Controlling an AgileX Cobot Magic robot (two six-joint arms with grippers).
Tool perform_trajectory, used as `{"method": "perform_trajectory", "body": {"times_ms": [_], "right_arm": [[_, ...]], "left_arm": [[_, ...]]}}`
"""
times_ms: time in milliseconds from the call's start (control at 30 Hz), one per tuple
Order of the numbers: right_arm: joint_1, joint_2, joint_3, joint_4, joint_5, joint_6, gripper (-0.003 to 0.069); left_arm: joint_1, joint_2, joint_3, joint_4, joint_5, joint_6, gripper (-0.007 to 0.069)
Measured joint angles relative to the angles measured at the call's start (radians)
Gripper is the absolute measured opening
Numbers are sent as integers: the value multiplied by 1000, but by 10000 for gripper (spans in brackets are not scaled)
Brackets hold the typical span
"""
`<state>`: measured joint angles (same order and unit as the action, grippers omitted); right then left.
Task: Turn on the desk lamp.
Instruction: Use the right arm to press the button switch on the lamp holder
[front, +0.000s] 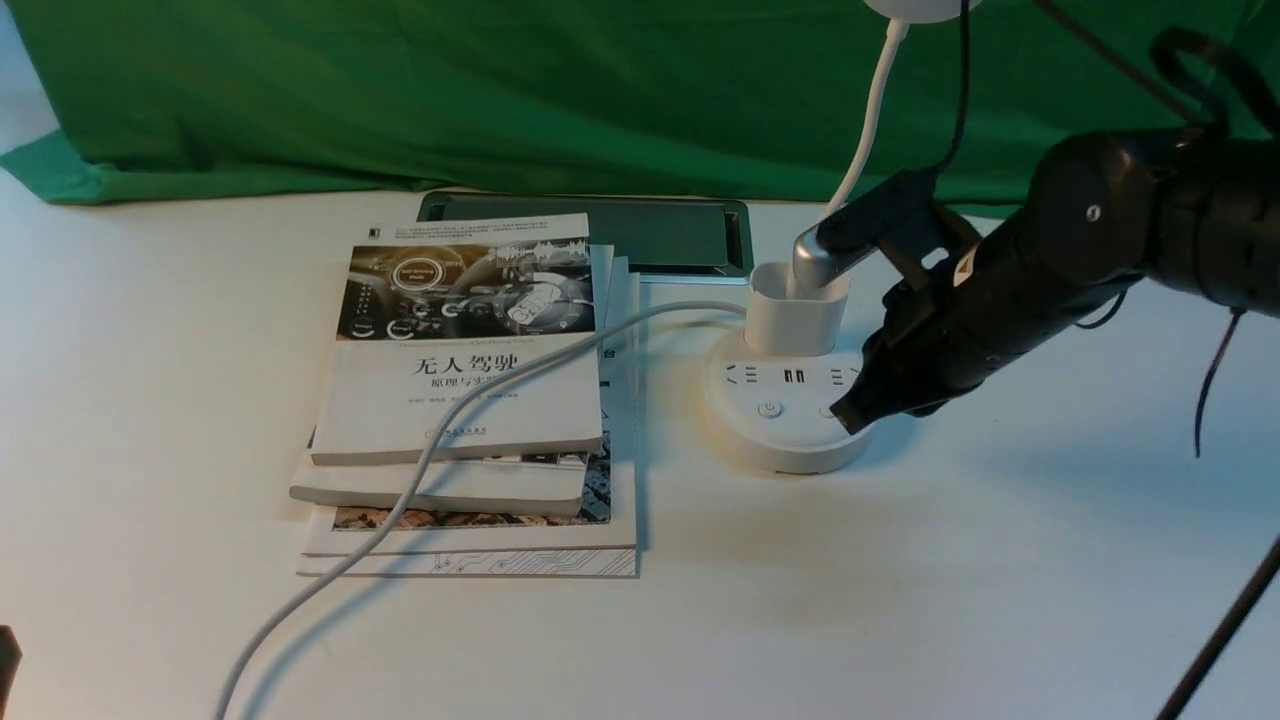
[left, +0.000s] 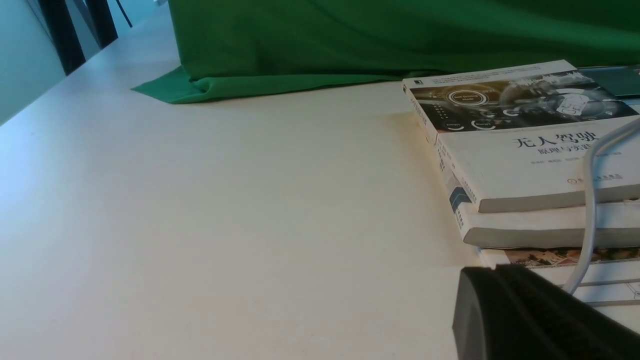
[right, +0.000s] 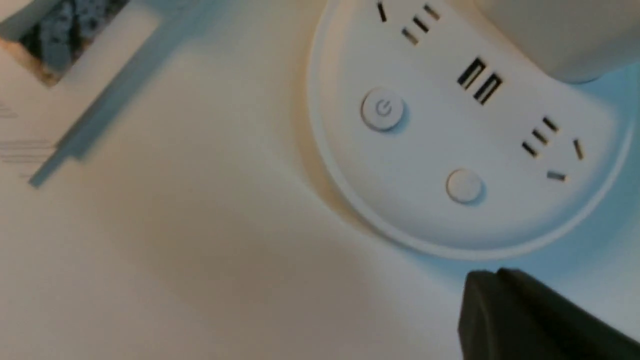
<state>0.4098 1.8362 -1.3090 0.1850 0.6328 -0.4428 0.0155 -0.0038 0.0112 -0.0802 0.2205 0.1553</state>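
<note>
The white desk lamp (front: 785, 430) with its round puck base is seen standing on the white table (front: 900, 600), just right of a stack of paperback books (front: 470, 400). A thin white cable (front: 430, 450) is run from beside the lamp's square white cup holder (front: 797, 312) across the top book's cover. The slim gooseneck (front: 868, 130) is carried up to the top edge of the front view, where the round head is cut off. And there is the black right gripper (front: 845, 415), held low at the base's right front edge, its fingers pressed together into one dark tip, right by the plain round button (right: 464, 185); whether that button is touched cannot be told. The button marked with a power sign (right: 383, 109) is shown uncovered, just to the plain one's left. The left gripper (left: 492, 280) is seen low over the table, left of the books, fingers likewise closed up with nothing pinched. A green cloth (front: 500, 90) is hung behind.
</note>
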Motion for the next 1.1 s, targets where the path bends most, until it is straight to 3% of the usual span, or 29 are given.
{"method": "perform_trajectory", "body": {"times_ms": [367, 1100], "right_arm": [[0, 101, -8, 0, -175, 27, 30], [20, 143, -16, -3, -182, 30, 30]], "left_arm": [[0, 0, 0, 0, 0, 0, 21], [0, 0, 0, 0, 0, 0, 21]]}}
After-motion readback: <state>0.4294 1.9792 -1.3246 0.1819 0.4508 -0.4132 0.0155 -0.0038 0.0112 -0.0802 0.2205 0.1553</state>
